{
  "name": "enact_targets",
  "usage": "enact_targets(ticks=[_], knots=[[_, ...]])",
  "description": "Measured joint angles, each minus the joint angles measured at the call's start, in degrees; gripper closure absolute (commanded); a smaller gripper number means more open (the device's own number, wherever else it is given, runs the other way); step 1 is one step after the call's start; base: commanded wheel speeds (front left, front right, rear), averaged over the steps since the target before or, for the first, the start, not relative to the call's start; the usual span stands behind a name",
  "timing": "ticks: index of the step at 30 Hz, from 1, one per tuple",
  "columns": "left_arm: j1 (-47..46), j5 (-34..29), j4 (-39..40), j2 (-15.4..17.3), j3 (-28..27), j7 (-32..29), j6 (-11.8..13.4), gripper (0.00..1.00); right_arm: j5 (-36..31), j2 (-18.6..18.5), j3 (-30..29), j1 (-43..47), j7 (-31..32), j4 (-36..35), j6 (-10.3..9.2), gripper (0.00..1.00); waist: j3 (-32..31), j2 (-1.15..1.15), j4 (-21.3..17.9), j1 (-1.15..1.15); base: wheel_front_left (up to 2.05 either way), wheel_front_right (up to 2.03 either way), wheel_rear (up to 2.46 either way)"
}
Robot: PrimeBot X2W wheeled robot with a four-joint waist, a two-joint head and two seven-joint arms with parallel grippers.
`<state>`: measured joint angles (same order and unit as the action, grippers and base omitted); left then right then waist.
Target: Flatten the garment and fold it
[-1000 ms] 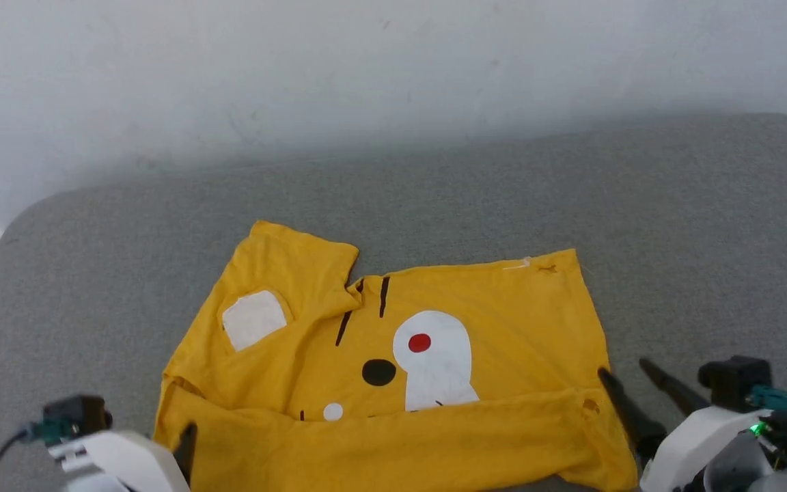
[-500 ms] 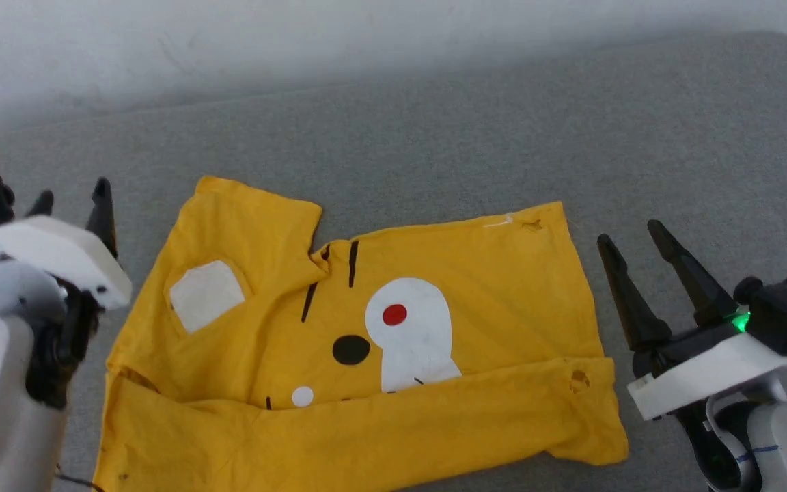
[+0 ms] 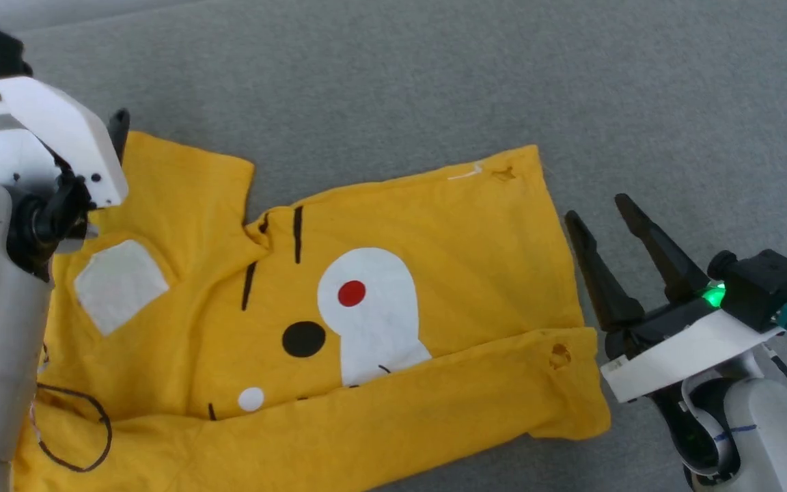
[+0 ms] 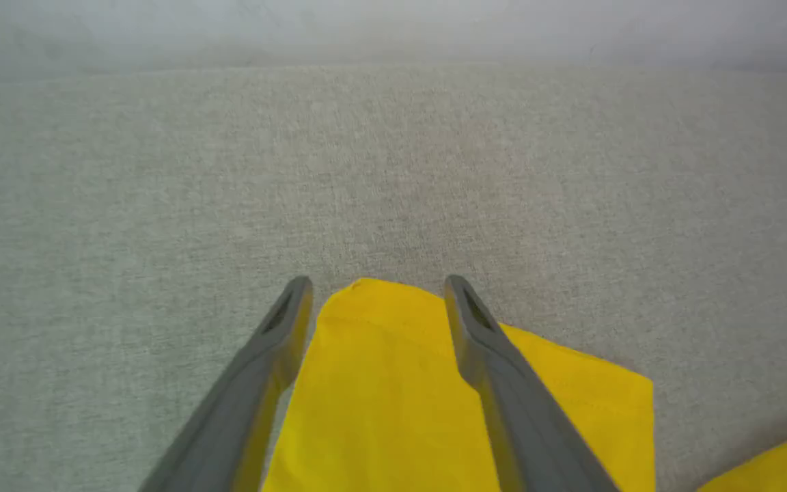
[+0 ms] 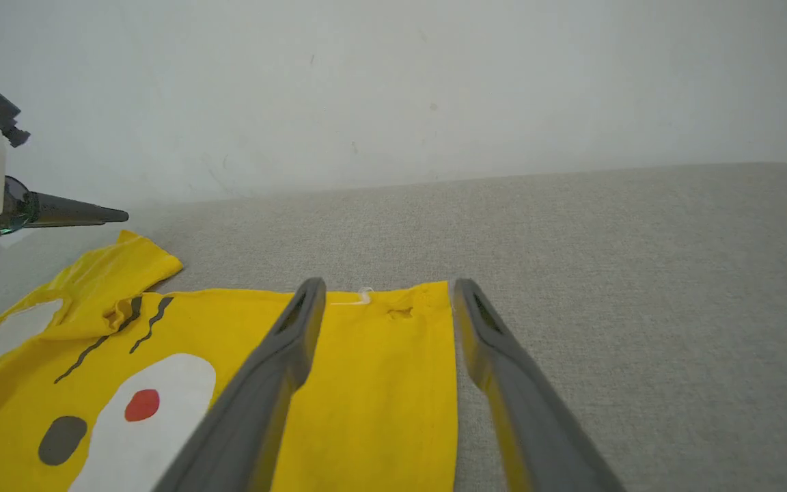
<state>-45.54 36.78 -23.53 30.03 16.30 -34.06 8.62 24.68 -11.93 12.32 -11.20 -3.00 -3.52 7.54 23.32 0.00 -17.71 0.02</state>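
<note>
Grey upholstered surface (image 3: 393, 75), pale wall (image 5: 393, 82) behind. The garment (image 3: 475, 260) lay print-up mid-surface, not flat: near edge (image 3: 400, 417) was doubled over the bottom of the print, and the sleeve (image 3: 182, 178) at far left was creased where it met the body. Small hole (image 3: 559, 354) near the right end of the doubled band. Left hand (image 4: 378, 287) was spread wide, fingers straddling the sleeve's far corner in the left wrist view; contact with cloth could not be told. Right hand (image 3: 597, 208) was also spread, empty, just beside the garment's right edge, its fingers framing the far right corner (image 5: 427, 301) in the right wrist view. Judged step: flattening, no fold begun. Next move likely calls for each hand to drop and pinch its corner, then pull apart to tension the cloth and free the doubled near edge.
</note>
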Motion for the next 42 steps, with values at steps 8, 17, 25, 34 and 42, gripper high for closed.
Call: enact_targets(ticks=[8, 17, 25, 34, 42], knots=[[-3.3, -0.1, -5.9, 2.3, 3.3, -11.5, -0.6, 0.00, 1.0, -0.2, 1.0, -0.7, 0.4, 1.3, 0.00, 0.00, 2.5, 0.00, -3.0, -0.04, 0.00, 0.00, 0.00], [-4.8, 1.0, -6.5, 1.3, 4.3, -15.2, -1.0, 1.00, 1.7, -1.5, 0.1, -1.9, 0.7, 1.3, 0.00, 0.00, 2.5, 0.00, -2.8, -0.02, 0.00, 0.00, 0.00], [-2.4, 1.3, -7.6, -1.6, 4.6, -7.1, -1.6, 1.00, 9.5, -6.6, 1.9, -8.6, 13.4, 9.6, 0.00, 0.00, -0.3, 0.00, -0.4, -0.02, 0.00, 0.00, 0.00], [-3.8, -1.0, -2.3, -3.6, 6.2, -0.2, -3.6, 1.00, 18.8, -10.1, 4.5, -22.0, 28.7, 24.3, 0.00, 0.00, -1.4, 0.00, 5.4, -0.01, 0.00, 0.00, 0.00], [-5.0, -1.4, 1.5, -4.3, 6.8, 1.6, -4.1, 1.00, 22.9, -10.5, 10.3, -30.6, 35.6, 33.1, 0.00, 0.00, 0.1, 0.00, 9.8, -0.01, 0.00, 0.00, 0.00]])
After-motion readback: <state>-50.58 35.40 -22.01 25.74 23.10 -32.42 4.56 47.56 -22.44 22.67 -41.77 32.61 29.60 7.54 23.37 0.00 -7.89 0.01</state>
